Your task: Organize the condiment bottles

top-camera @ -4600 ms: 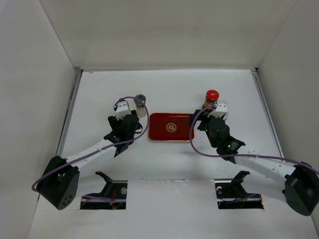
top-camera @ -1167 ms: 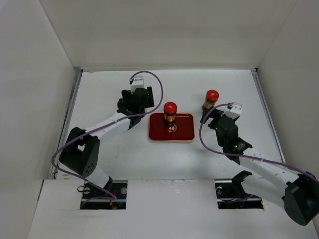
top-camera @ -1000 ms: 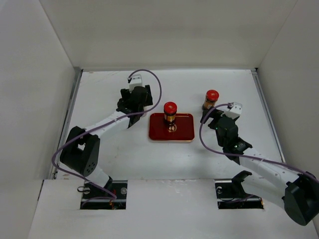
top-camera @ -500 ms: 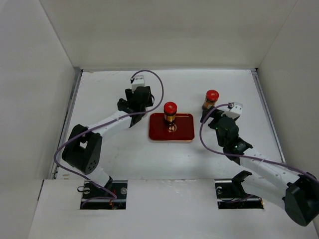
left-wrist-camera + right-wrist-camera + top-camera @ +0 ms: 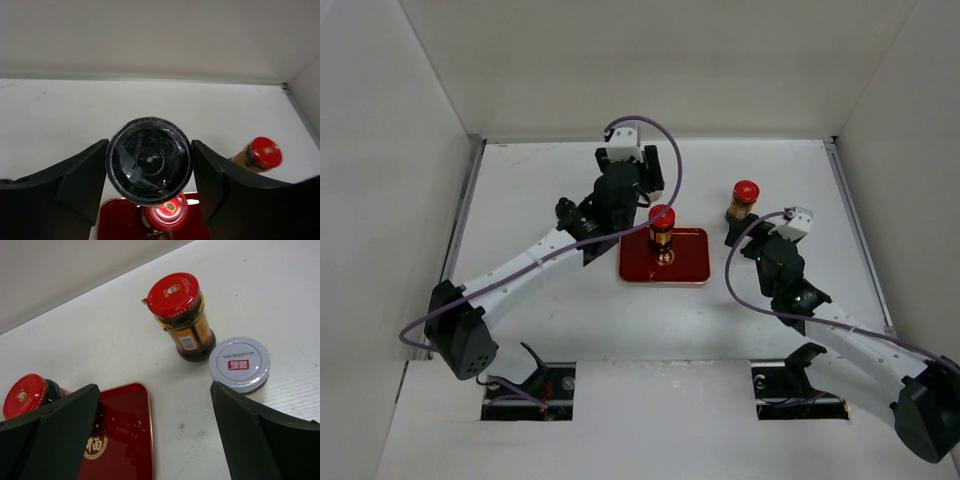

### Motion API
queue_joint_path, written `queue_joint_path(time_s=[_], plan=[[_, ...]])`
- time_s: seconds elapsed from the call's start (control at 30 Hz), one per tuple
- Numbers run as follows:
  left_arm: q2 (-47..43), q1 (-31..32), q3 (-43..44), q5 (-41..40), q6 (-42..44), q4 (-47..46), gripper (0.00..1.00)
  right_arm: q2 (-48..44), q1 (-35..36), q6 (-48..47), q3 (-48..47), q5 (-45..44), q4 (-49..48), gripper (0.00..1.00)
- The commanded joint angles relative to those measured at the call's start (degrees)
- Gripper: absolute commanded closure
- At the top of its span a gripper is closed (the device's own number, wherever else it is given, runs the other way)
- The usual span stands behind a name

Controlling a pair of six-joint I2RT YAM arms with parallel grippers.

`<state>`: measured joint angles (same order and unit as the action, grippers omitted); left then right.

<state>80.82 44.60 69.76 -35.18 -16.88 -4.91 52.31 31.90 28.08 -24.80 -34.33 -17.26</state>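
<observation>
Near far edge of tray (image 5: 696, 271), left end effector (image 5: 149, 151) pinches black-capped jar (image 5: 148, 161); right end effector (image 5: 154, 402) spread.

White tabletop (image 5: 540, 330) enclosed on three sides by plain white panels: back wall (image 5: 650, 60), left wall (image 5: 380, 200) and right wall (image 5: 910, 150). A thin grey rail (image 5: 463, 215) runs along the tabletop's left edge, and another along the right. At the near edge, a raised white panel (image 5: 660, 420) bears two rectangular openings (image 5: 530, 390). Lighting is even and diffuse; shadows are soft.
</observation>
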Motion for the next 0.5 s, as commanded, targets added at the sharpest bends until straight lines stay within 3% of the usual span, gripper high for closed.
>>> queue_joint_path(time_s=[0.0, 0.2, 0.47], plan=[[2.76, 3.95, 6.88, 0.55, 1.5, -6.08, 0.53, -2.74, -0.22, -0.04, 1.15, -3.55, -2.35, 0.0], [11.54, 10.1, 12.86, 1.6, 2.47, -6.17, 0.53, -6.52, -1.27, 0.58, 2.47, -4.26, -2.08, 0.0], [20.51, 11.69, 13.74, 1.87, 2.56, -8.8, 0.53, -7.05, -1.45, 1.01, 2.47, -3.99, -1.64, 0.0]])
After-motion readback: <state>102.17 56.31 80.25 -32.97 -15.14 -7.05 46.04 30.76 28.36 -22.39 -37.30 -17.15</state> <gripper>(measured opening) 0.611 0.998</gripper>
